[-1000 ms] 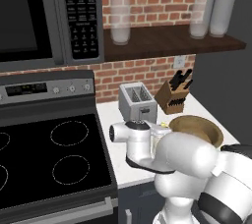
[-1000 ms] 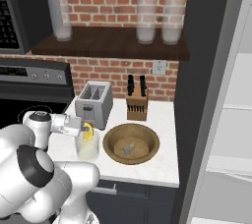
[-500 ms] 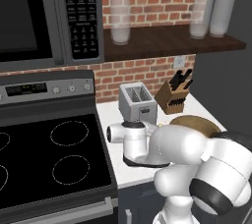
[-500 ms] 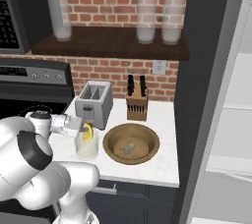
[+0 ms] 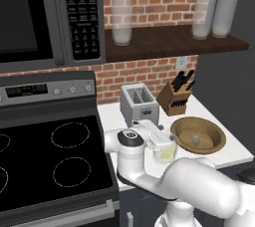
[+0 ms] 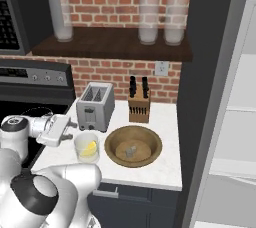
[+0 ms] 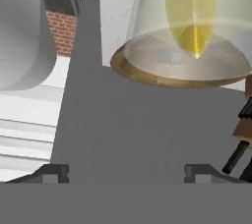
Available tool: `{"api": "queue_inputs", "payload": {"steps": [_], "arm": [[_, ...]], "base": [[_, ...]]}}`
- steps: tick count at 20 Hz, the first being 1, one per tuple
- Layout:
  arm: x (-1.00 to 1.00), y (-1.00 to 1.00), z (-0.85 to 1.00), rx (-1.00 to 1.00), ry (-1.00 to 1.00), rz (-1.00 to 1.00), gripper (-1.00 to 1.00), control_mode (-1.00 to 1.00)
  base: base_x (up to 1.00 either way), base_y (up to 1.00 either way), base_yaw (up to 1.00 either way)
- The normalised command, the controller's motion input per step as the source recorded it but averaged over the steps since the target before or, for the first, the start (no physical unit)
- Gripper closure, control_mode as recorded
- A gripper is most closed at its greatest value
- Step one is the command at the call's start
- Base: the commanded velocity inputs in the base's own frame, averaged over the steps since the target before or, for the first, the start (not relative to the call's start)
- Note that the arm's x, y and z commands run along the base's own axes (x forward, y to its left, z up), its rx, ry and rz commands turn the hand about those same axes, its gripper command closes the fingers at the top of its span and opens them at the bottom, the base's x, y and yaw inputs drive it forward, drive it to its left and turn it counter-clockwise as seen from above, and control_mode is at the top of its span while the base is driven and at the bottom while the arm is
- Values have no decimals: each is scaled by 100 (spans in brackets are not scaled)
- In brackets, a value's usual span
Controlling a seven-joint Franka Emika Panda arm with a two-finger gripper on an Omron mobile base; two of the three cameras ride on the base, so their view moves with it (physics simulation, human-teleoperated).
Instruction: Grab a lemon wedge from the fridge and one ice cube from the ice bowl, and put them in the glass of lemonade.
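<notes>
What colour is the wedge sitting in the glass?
Bright yellow: the wedge in the glass, clearest in the right base view.

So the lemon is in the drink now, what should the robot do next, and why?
Probably lift the fingers away and swing toward the ice bowl. The lemon wedge already sits in the glass of lemonade, the fingers are open, and the ice cube is still in the bowl.

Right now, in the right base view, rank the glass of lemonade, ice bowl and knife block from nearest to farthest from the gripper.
1. glass of lemonade, just right of the gripper.
2. ice bowl, further right along the counter.
3. knife block, back by the brick wall.
</notes>
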Motion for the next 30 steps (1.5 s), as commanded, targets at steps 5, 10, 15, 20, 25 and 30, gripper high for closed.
{"api": "queue_inputs", "payload": {"steps": [5,10,15,20,25,30], "arm": [[-44,-3,69,0,-18,0,-100,-100],[-40,-1,78,12,-23,-19,-100,-100],[-15,0,34,35,-25,-46,-100,-100],[-4,0,44,42,-18,-55,-100,-100],[0,0,27,36,-21,-49,-100,-100],[0,0,-2,23,-33,-35,-100,-100]], "base": [[0,0,0],[0,0,0],[0,0,0],[0,0,0],[0,0,0],[0,0,0]]}}
